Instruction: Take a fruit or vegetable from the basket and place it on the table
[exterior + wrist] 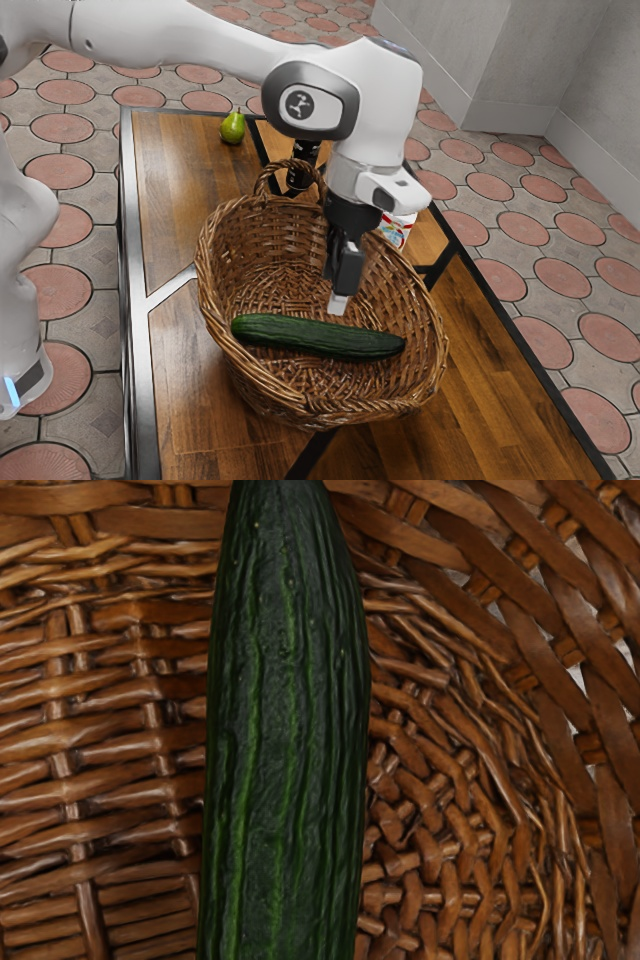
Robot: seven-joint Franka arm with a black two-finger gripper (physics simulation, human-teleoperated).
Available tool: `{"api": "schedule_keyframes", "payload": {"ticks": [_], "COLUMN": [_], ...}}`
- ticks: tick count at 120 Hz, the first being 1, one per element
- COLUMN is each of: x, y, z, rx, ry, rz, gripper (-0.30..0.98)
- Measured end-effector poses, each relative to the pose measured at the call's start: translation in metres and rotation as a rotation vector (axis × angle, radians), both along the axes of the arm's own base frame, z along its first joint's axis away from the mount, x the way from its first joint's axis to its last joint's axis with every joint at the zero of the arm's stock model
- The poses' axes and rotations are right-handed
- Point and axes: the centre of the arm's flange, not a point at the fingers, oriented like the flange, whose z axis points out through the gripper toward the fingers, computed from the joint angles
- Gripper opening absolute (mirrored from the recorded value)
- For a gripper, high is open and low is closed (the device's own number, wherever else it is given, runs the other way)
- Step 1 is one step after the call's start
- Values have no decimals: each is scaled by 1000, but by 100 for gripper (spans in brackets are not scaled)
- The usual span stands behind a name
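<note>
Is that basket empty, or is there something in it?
Not empty: a cucumber lies inside the basket, its whole length below the rim.

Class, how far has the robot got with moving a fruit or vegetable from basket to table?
Done: the claw reaches into the basket, close to the cucumber. Under way: apparently lining up a grasp; the cucumber lies inside, unlifted. Left: lifting it out and setting it on the table. Whether the pear there came from the basket, I can't tell.
</note>
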Motion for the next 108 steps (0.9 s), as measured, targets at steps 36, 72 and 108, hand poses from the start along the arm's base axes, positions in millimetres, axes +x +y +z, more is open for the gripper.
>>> {"api": "schedule_keyframes", "payload": {"ticks": [36, 72, 108], "x": [17, 30, 37], "y": [14, 4, 13], "z": [-42, -85, -103], "rx": [-10, -23, -54], "ry": [1, -5, -27], "rz": [-86, -160, -155], "gripper": [69, 69, 85]}}
